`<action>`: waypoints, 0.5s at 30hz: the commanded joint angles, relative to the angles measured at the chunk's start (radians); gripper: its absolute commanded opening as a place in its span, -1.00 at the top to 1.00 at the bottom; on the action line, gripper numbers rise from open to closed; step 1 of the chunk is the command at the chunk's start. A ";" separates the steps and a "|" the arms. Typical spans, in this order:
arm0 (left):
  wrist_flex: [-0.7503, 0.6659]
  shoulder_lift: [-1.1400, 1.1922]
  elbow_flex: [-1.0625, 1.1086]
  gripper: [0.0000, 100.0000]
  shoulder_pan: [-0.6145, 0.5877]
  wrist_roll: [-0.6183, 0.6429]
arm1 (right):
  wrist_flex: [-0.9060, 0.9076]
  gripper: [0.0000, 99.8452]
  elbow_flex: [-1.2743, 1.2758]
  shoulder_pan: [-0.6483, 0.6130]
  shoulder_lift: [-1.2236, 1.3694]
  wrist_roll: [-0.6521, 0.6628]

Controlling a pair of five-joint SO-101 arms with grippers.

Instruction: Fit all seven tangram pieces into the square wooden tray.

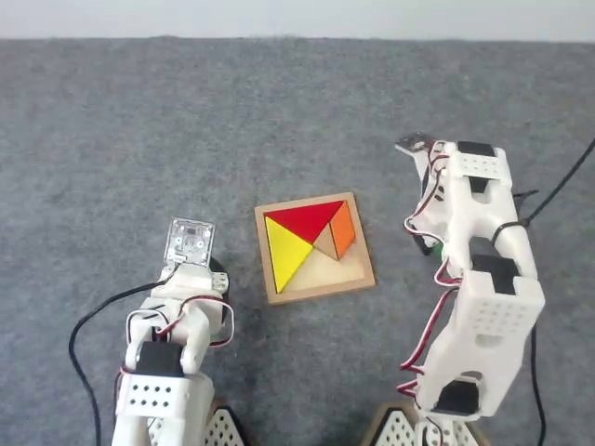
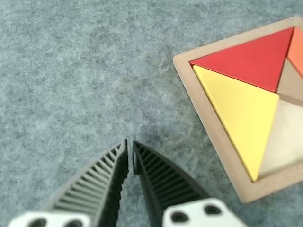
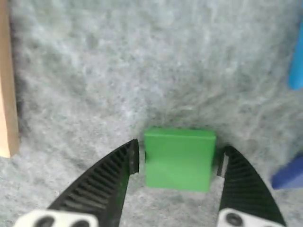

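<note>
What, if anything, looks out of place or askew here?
Nothing stands out: the red triangle, yellow triangle and orange parallelogram lie flat in the tray; the green piece lies flat inside the open right end effector.

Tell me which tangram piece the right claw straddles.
The green square, flanked by the right claw. The red piece, yellow piece and orange piece sit in the tray; a light blue piece and dark blue piece lie aside.
</note>
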 commanded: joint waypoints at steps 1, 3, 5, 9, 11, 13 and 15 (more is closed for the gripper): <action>0.002 -0.012 -0.008 0.97 -0.003 0.006 | -0.024 0.68 0.008 0.027 -0.010 0.000; 0.002 -0.012 -0.008 0.97 -0.003 0.006 | -0.030 0.78 0.002 0.022 -0.013 -0.031; 0.002 -0.012 -0.008 0.97 -0.003 0.006 | -0.041 0.83 -0.005 0.002 -0.024 -0.049; 0.002 -0.012 -0.008 0.97 -0.003 0.006 | -0.039 0.84 -0.003 -0.064 -0.122 -0.101; 0.002 -0.012 -0.008 0.97 -0.003 0.006 | -0.024 0.84 0.002 -0.116 -0.200 -0.133; 0.002 -0.012 -0.008 0.97 -0.003 0.006 | 0.002 0.84 0.012 -0.180 -0.285 -0.157; 0.002 -0.012 -0.008 0.97 -0.003 0.006 | 0.027 0.84 0.035 -0.262 -0.357 -0.172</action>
